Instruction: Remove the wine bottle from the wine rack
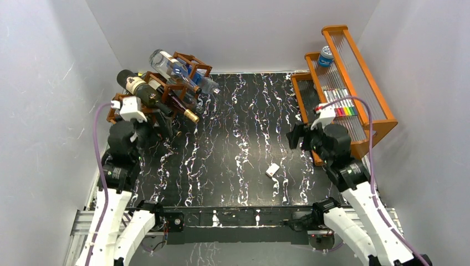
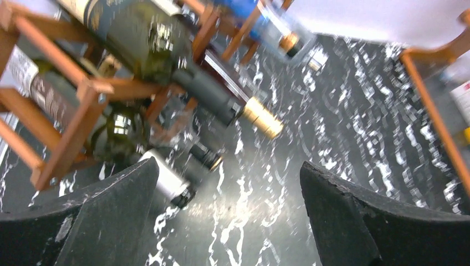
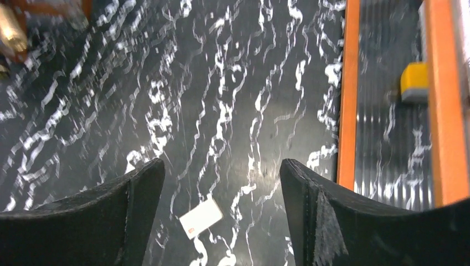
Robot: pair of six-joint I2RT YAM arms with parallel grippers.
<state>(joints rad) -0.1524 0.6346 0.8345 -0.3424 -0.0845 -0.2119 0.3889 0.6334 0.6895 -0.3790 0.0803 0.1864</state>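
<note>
The dark reddish-brown wine rack [image 1: 178,83] stands at the table's far left and holds several bottles lying down. A dark wine bottle [image 1: 145,91] with a cream label and a gold cap points toward the table's middle. A clear bottle [image 1: 176,68] lies above it. My left gripper [image 1: 166,126] is open and empty just in front of the rack. In the left wrist view the rack's bars [image 2: 83,88] and the dark bottle [image 2: 161,50] fill the upper left. A lower bottle's white neck [image 2: 166,180] lies beside my left gripper [image 2: 230,221]. My right gripper [image 1: 295,137] is open and empty over the table.
An orange wooden shelf [image 1: 382,108] with ribbed clear panels stands at the far right, holding coloured markers [image 1: 341,108] and a blue-capped jar [image 1: 326,55]. A small white block [image 1: 272,169] lies on the black marbled table; it also shows under my right gripper [image 3: 221,216] in the right wrist view [image 3: 200,218].
</note>
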